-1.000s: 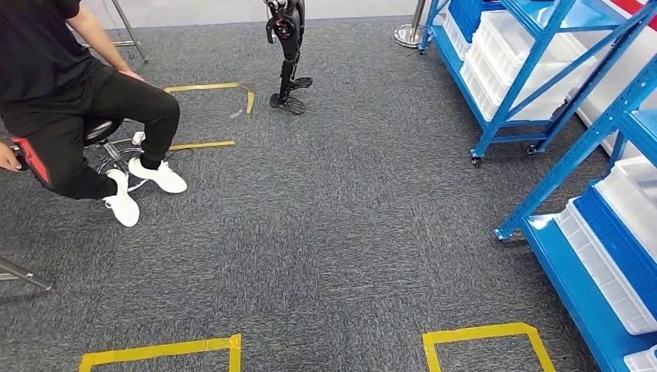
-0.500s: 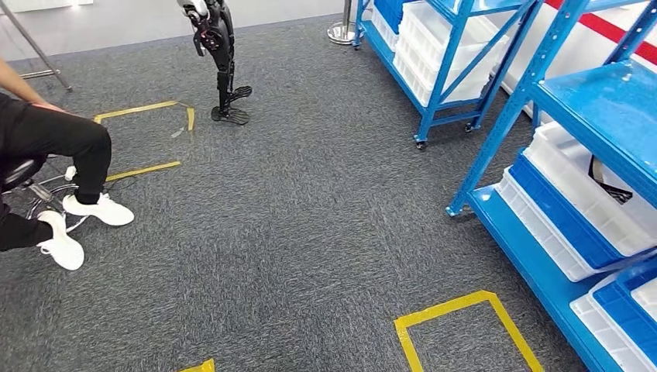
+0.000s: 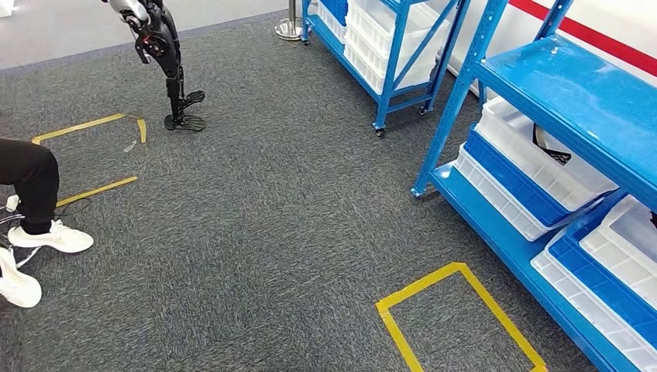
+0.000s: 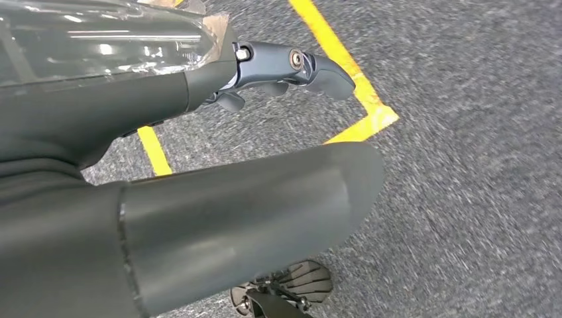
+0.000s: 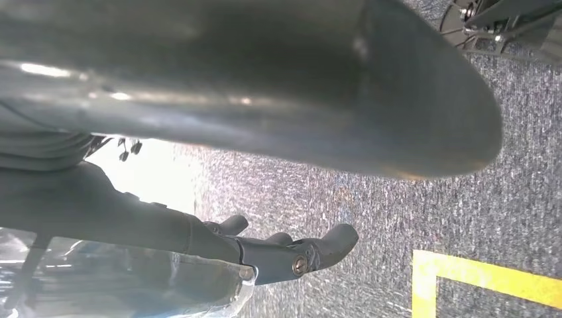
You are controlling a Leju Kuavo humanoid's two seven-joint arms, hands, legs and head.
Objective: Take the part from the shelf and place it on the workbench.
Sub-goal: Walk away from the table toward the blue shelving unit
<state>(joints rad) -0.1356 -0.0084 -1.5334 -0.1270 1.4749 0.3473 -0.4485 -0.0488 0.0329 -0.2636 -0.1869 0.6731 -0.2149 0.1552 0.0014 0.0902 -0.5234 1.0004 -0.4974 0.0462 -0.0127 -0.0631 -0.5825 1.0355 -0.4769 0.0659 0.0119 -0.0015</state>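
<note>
The near blue shelf (image 3: 569, 93) fills the right side of the head view, a second blue rack (image 3: 387, 46) stands further back, and grey carpet (image 3: 271, 217) runs across everything else. My read: this is the approach, the part not yet taken, no worktop in sight.

On that near shelf sit white bins over blue ones. One white bin (image 3: 542, 159) on the lower level holds a dark looped object (image 3: 552, 149), possibly the part, though it is too small to be sure. More white and blue trays (image 3: 612, 271) lie on the bottom level.

A yellow tape rectangle (image 3: 457, 318) is marked on the carpet just beside the shelf. It looks like a standing mark, so the next move likely calls for squaring up there, facing the bins, then raising an arm to reach in.

At the left edge, a seated person's dark trouser leg (image 3: 31, 174) and white shoes (image 3: 46, 239). Far back, a black robot standing on its own feet.

Left hand (image 4: 278, 69), wrist view: hanging over the carpet, fingers loosely spread, nothing in them. Right hand (image 5: 278, 252): same story, fingers apart and carrying nothing.

Writing? None readable, no labels or brands on bins or frames, just a red stripe (image 3: 589, 35) along the wall.
</note>
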